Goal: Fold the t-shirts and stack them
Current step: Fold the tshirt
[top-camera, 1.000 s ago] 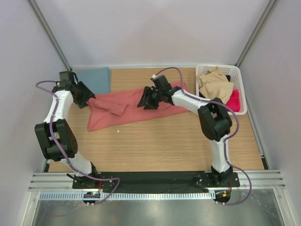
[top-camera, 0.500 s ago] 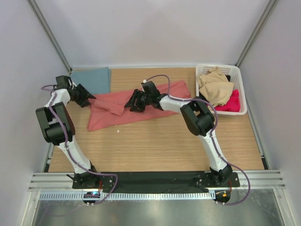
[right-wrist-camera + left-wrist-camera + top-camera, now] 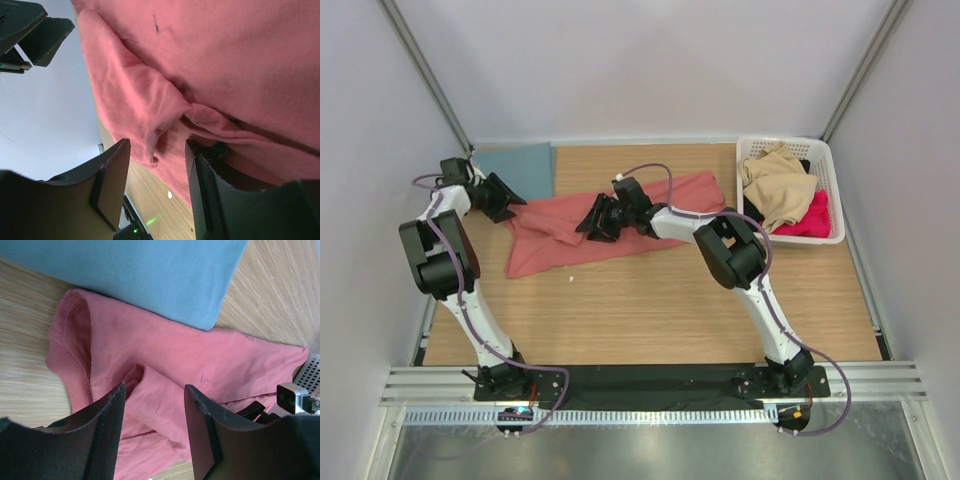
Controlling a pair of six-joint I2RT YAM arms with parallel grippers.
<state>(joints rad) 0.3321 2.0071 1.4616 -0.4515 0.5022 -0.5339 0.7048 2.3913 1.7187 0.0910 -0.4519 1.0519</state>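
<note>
The salmon-red t-shirt (image 3: pixel 650 215) lies crumpled and spread across the middle of the table. The teal-blue t-shirt (image 3: pixel 520 168) lies folded flat at the back left, its edge touching the red one. My left gripper (image 3: pixel 508 204) is open just above the red shirt's left end, with a sleeve and a raised fold (image 3: pixel 150 400) under the gap between its fingers. My right gripper (image 3: pixel 590 224) is open low over the red shirt's middle, with a bunched ridge of cloth (image 3: pixel 165 115) between its fingers. Neither gripper holds cloth.
A white basket (image 3: pixel 827 160) at the back right holds beige and pink clothes. A tiny white scrap (image 3: pixel 570 279) lies on the wood in front of the red shirt. White walls close in the table at left, back and right.
My right gripper has moved left across the red shirt towards its middle. My left arm has swung its elbow back, while its gripper stays at the shirt's left end.
</note>
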